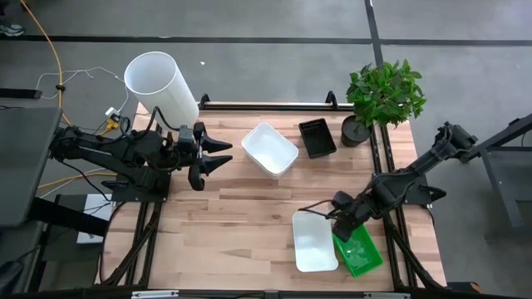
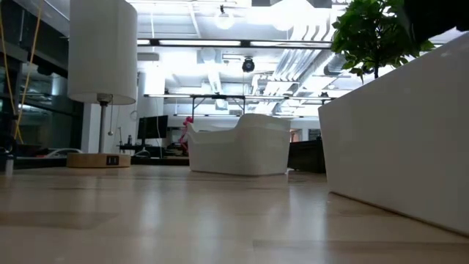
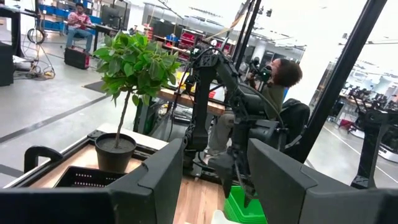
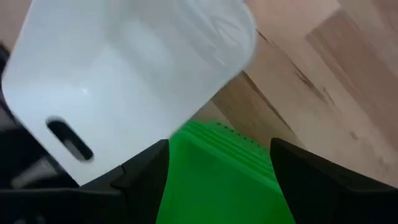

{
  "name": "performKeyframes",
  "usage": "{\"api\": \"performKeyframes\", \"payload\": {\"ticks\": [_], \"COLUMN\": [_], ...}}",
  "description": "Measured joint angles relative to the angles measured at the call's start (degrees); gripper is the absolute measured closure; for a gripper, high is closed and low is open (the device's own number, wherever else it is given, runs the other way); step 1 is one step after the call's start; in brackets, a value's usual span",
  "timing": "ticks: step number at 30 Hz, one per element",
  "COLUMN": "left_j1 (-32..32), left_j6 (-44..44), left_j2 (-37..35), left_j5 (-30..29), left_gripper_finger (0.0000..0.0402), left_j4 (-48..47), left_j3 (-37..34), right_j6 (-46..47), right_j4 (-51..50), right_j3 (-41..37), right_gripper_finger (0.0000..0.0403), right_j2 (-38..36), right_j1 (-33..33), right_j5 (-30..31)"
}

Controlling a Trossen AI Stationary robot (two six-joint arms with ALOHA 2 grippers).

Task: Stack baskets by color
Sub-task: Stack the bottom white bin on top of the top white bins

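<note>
Near the table's front right, a white basket (image 1: 315, 241) and a bright green basket (image 1: 362, 252) lie side by side. My right gripper (image 1: 332, 223) hangs open over their far ends, pointing steeply down. In its wrist view the green basket's end (image 4: 217, 174) shows between the two fingers and the white basket (image 4: 124, 81) beyond them; I see no touch. A second white basket (image 1: 269, 149) and a black mesh basket (image 1: 317, 137) rest on the table at the back. My left gripper (image 1: 226, 155) waits open and level over the table's left part.
A tall white cylinder (image 1: 160, 83) stands at the back left. A potted plant (image 1: 382, 95) stands in its black pot (image 1: 355, 130) at the back right, next to the black basket. A person (image 3: 280, 81) sits beyond the table's right side. Bare wood (image 1: 224, 224) lies at the front left.
</note>
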Motion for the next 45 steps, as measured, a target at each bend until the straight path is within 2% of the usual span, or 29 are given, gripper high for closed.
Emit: {"api": "performKeyframes", "payload": {"ticks": [3, 9, 22, 25, 28, 36, 40, 42, 45], "left_j1": [0.0, 0.0, 0.0, 0.0, 0.0, 0.0, 0.0, 0.0, 0.0], "left_j6": [0.0, 0.0, 0.0, 0.0, 0.0, 2.1, 3.0, 3.0, 3.0], "left_j2": [0.0, 0.0, 0.0, 0.0, 0.0, 0.0, 0.0, 0.0, -0.4], "left_j5": [0.0, 0.0, 0.0, 0.0, 0.0, 0.0, 0.0, 0.0, 0.0], "left_gripper_finger": [0.0232, 0.0232, 0.0232, 0.0232, 0.0232, 0.0232, 0.0232, 0.0232, 0.0232], "left_j4": [0.0, 0.0, 0.0, 0.0, 0.0, 0.0, 0.1, 0.1, 0.1], "left_j3": [0.0, 0.0, 0.0, 0.0, 0.0, 0.0, 0.0, 0.0, 0.0], "right_j6": [7.0, 14.2, 17.8, 18.2, 18.2, 14.8, 11.1, 7.3, -3.5], "right_j4": [0.3, 1.6, 5.1, 5.4, 5.8, 5.6, 7.1, 8.6, 11.9], "right_j3": [0.0, 0.0, 0.0, 0.0, 0.0, 0.0, 0.4, 1.1, 3.2], "right_gripper_finger": [0.0137, 0.0137, 0.0148, 0.0172, 0.0213, 0.0386, 0.0382, 0.0392, 0.0398], "right_j2": [0.2, 0.8, 13.2, 15.2, 16.5, 15.7, 11.9, 9.6, 5.7], "right_j1": [0.0, -0.1, -1.9, -3.0, -4.2, -7.5, -10.9, -12.8, -15.9], "right_j5": [2.3, 9.0, 10.8, 11.8, 12.4, 17.5, 21.7, 24.2, 24.9]}}
